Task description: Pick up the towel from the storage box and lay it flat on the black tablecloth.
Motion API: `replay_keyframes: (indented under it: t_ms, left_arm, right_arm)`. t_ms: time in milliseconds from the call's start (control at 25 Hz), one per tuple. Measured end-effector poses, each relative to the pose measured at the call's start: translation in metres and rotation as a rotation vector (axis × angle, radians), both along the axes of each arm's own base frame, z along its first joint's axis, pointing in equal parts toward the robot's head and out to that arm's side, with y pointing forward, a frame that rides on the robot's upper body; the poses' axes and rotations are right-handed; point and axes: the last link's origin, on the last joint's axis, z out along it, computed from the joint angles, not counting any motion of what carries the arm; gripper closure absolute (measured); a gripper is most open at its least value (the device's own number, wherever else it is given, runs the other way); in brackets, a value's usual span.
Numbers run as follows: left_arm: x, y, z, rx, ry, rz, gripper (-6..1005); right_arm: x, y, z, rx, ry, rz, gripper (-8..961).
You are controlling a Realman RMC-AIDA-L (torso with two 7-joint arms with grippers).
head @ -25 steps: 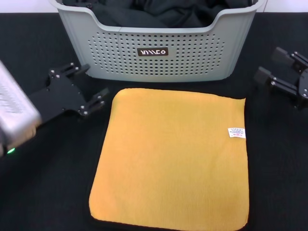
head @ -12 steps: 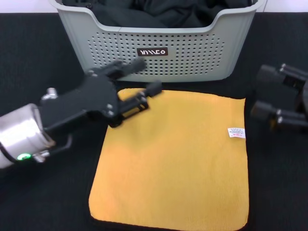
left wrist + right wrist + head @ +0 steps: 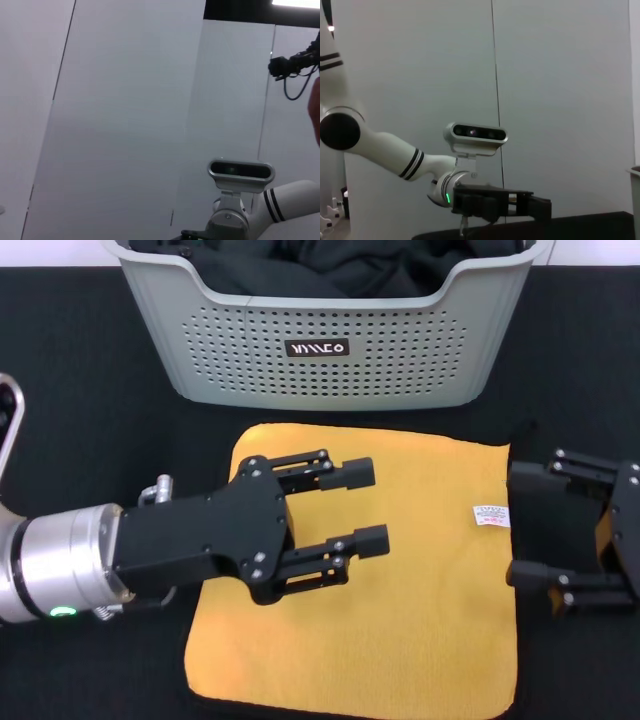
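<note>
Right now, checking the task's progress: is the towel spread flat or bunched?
Spread flat: the towel lies orange side up on the black tablecloth, corners out, no folds.

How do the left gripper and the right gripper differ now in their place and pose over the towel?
The left gripper is above the towel, over its middle; the right gripper is at the towel's right edge, near the white label. The left gripper's fingers point right, the right gripper's point left. Both are black, open and hold nothing.
</note>
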Motion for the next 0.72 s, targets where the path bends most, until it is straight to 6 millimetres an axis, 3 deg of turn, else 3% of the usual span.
replay_keyframes:
  t_ms: [720]
  left_arm:
    - [-0.006,-0.015,0.002,-0.021,-0.052,-0.014,394]
  right_arm:
    - [0.004,-0.011,-0.008,-0.034,-0.073,0.043,142]
